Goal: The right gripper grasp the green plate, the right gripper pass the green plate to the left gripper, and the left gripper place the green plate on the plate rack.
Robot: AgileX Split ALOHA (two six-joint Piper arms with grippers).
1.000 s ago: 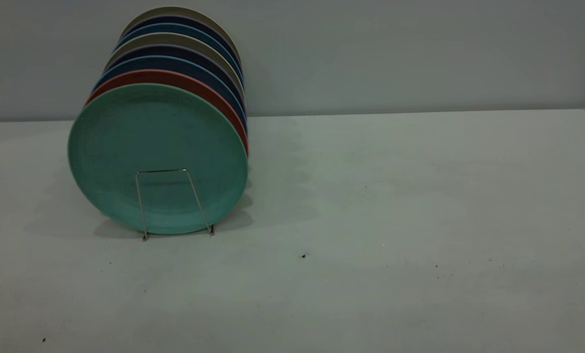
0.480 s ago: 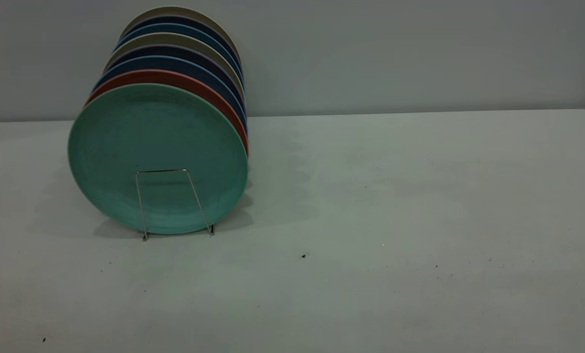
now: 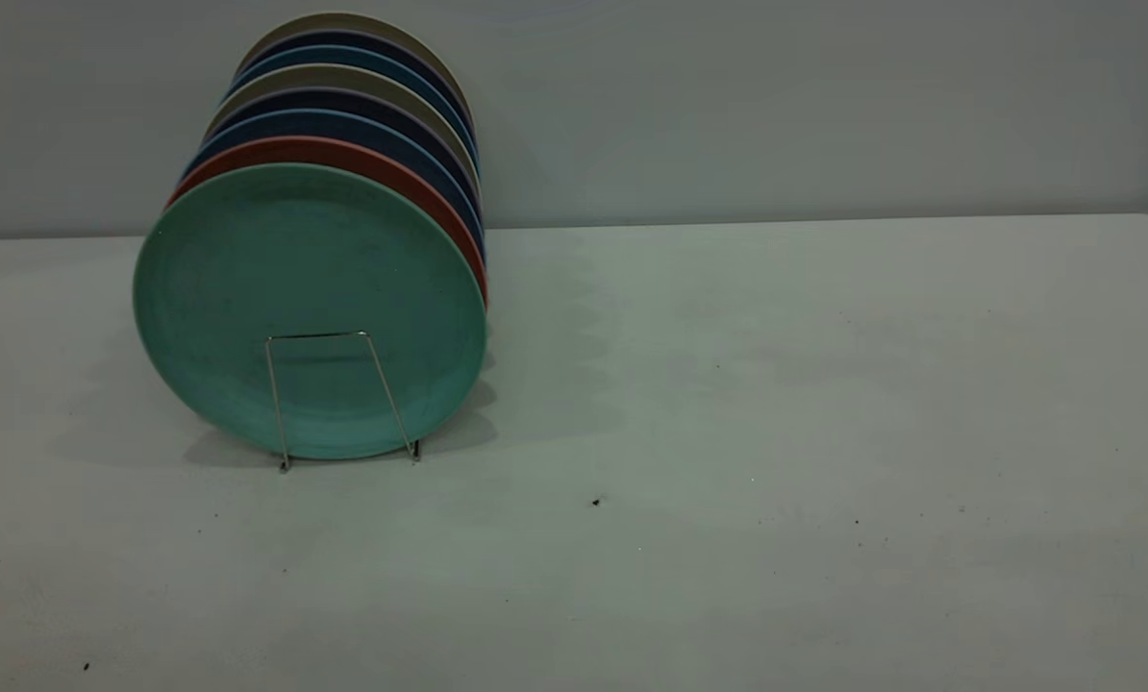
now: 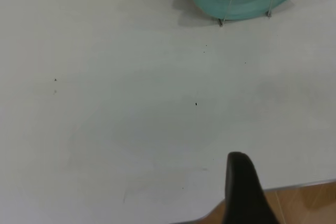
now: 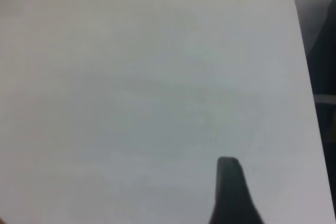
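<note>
In the exterior view the near part of the pale table fills the lower frame, bare but for a few dark specks. Neither arm appears in this view.

Farther back, at the left of the frame, stands the plate rack, its front wire loop rising from two feet on the tabletop. The green plate stands on edge in the rack's frontmost slot, directly behind that loop, its face turned toward the camera and leaning slightly back. Close behind it is a salmon-pink plate, then dark blue plates mixed with beige plates, each showing only as an upper rim. The row recedes toward the grey wall at the top of the frame.

In the left wrist view the left gripper shows as a single dark finger at the bottom of the frame, above the table's near edge; whether it is spread or closed cannot be told. The green plate and rack sit at the upper right of that frame, well apart from it.

In the right wrist view the right gripper likewise shows one dark finger low in the frame over bare table, near the table's edge, and its state cannot be told.
</note>
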